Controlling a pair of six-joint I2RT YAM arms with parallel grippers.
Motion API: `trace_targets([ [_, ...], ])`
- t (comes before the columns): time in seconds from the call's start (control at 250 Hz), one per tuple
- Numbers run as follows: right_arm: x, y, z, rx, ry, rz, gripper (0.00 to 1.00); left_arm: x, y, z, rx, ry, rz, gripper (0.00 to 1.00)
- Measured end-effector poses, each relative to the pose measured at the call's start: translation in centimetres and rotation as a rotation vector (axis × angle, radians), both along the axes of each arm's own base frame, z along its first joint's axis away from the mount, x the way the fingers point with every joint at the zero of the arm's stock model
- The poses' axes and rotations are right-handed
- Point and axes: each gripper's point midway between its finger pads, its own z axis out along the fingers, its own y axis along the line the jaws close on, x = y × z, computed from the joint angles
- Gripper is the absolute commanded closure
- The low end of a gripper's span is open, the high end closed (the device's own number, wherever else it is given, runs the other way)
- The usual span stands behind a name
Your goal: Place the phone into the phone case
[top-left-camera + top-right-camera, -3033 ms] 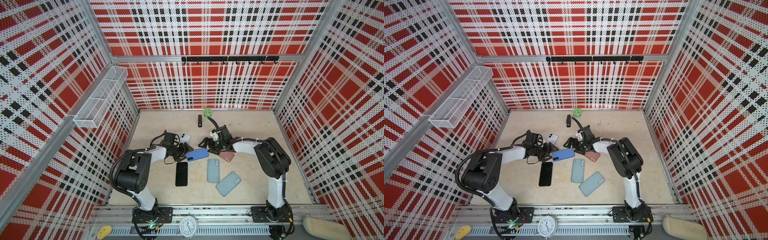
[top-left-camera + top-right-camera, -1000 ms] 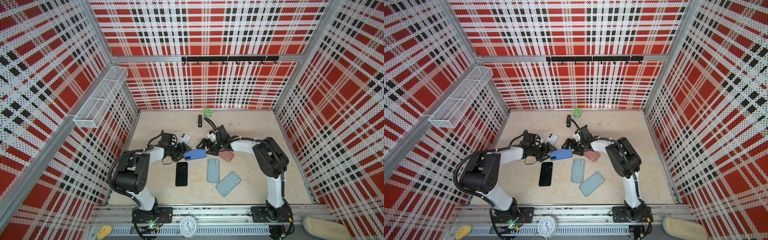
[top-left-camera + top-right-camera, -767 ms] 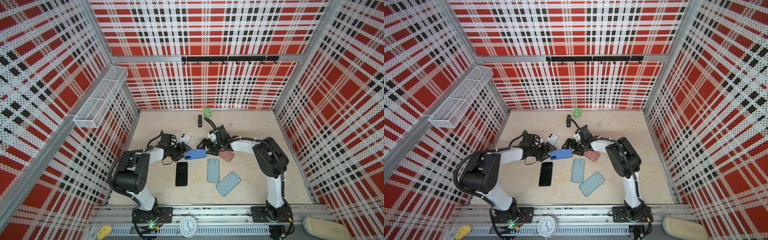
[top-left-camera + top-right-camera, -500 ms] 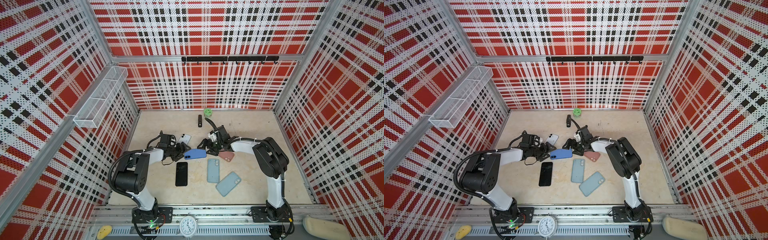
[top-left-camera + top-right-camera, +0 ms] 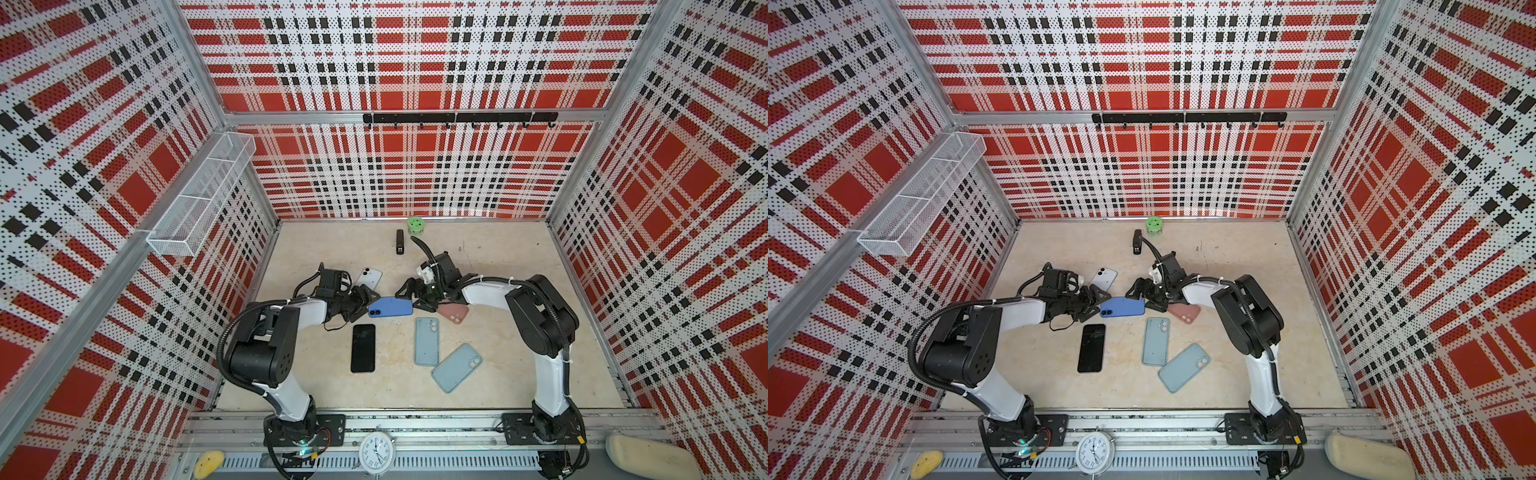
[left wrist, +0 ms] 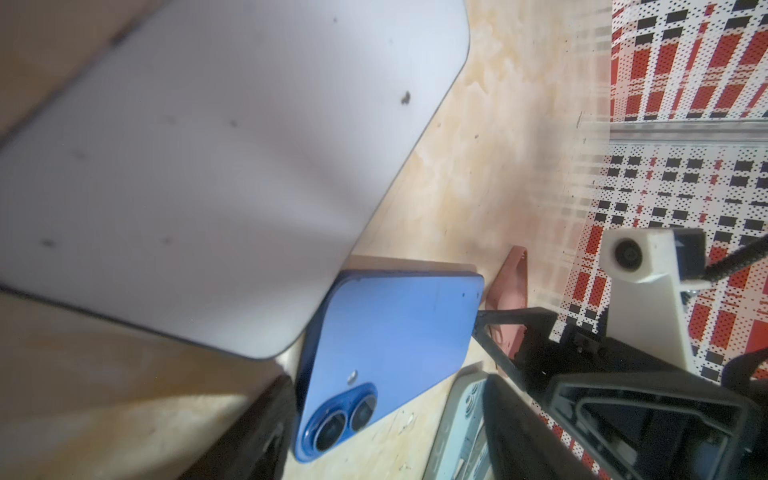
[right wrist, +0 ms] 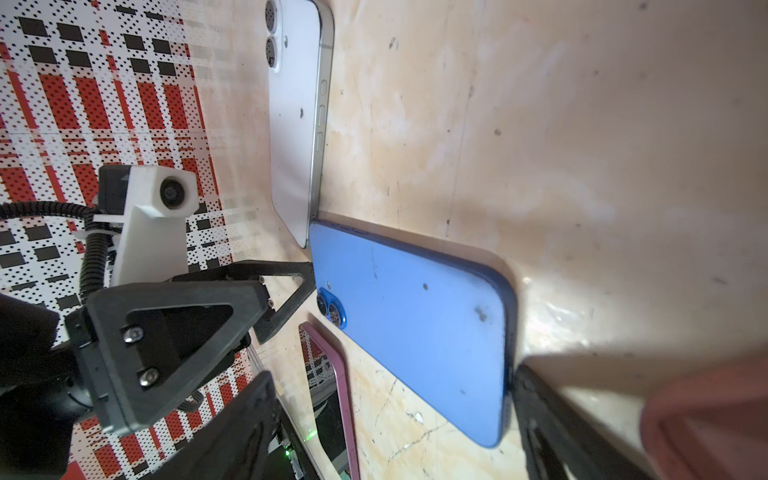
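A blue phone lies face down on the floor, its camera end toward the left arm. My left gripper is open, jaws straddling that camera end, and one finger is against the phone's edge. From the other side my right gripper is open around the plain end, with one finger touching it. A pink phone case lies just beside the right gripper. Two light blue cases lie nearer the front.
A white phone lies face down behind the blue one, its corner almost touching it. A black-screened phone lies in front of the left gripper. A black stapler and a green tub stand near the back wall.
Over three seconds the blue phone has turned from slanted to level and slid slightly left. Both grippers' jaws have narrowed a little around its ends.
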Motion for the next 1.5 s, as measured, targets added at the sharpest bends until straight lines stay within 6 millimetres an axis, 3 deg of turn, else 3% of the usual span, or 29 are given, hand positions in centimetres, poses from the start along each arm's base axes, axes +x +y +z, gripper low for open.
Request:
trace_targets([
  [0.4,-0.1,0.0,-0.1,0.014,-0.017,0.0,0.1,0.7,0.0,0.6,-0.005,-0.017,0.054,0.28],
  [0.56,-1.9,1.5,0.0,0.053,-0.005,0.058,0.1,-0.2,-3.5,3.3,-0.106,-0.072,-0.057,0.29],
  [0.656,-2.8,2.1,0.0,0.064,0.002,0.081,0.09,-0.5,-4.1,3.6,-0.123,-0.075,-0.08,0.29],
  [0.973,-2.5,1.6,0.0,0.064,-0.002,0.069,0.08,-0.5,-1.8,2.8,-0.082,-0.05,-0.024,0.24],
  [1.273,-2.1,1.3,0.0,0.051,-0.015,0.051,0.08,0.5,2.6,3.9,0.178,-0.047,0.019,0.22],
  [1.501,-1.9,1.3,-0.1,0.046,-0.021,0.048,0.07,-0.7,4.3,1.0,0.277,0.052,0.019,0.22],
])
